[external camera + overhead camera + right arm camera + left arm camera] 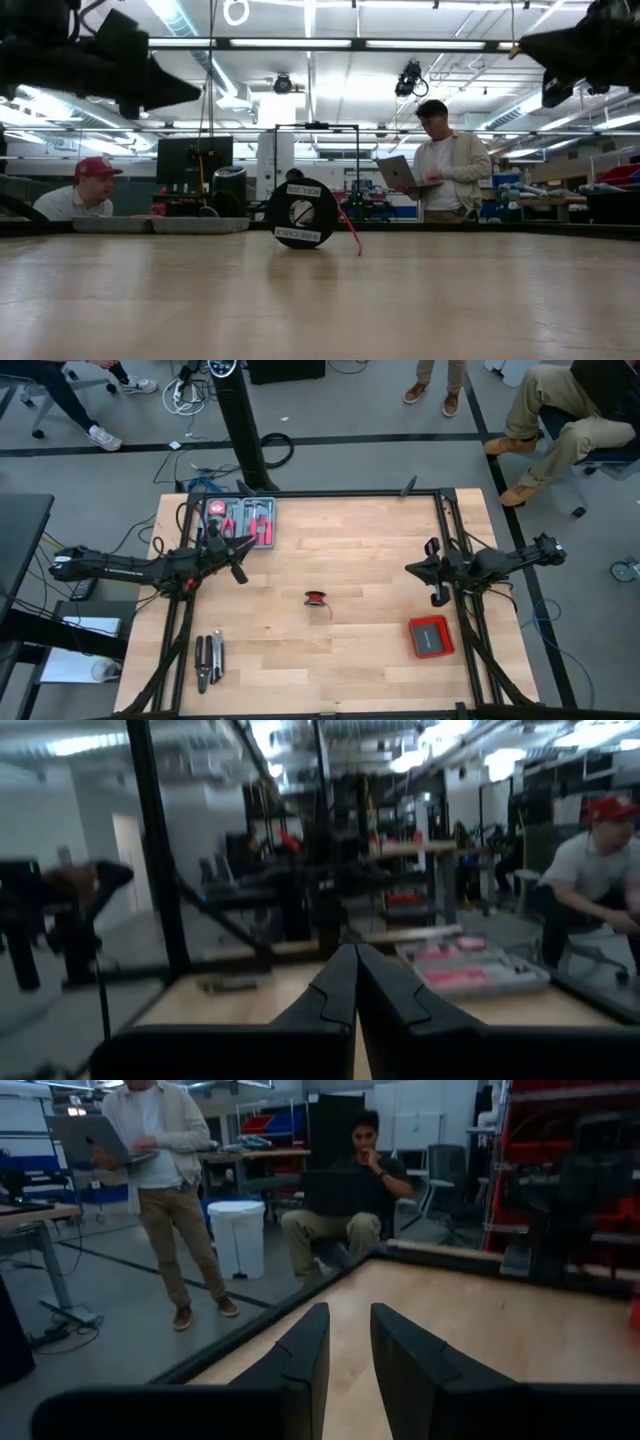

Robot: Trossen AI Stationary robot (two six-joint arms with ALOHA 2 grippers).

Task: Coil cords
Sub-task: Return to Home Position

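The cord is a thin red wire wound on a small black spool (316, 598) near the table's middle. In the low view the spool (301, 213) stands upright on its rim, and a short red tail (350, 232) slants down to the wood. My left gripper (238, 565) hovers at the left, well clear of the spool, fingers (348, 1342) open and pointing level with nothing between them. My right gripper (412, 568) hovers at the right, also clear of it, fingers (356, 970) shut and empty. Both grippers show high in the low view's corners, left gripper (160, 85) and right gripper (540, 45).
A tool tray (243, 520) with pink-handled tools sits at the far left corner. Pliers (208, 658) lie near the front left. A flat red box (431, 636) lies at the front right. People sit and stand beyond the table's far edge (340, 493).
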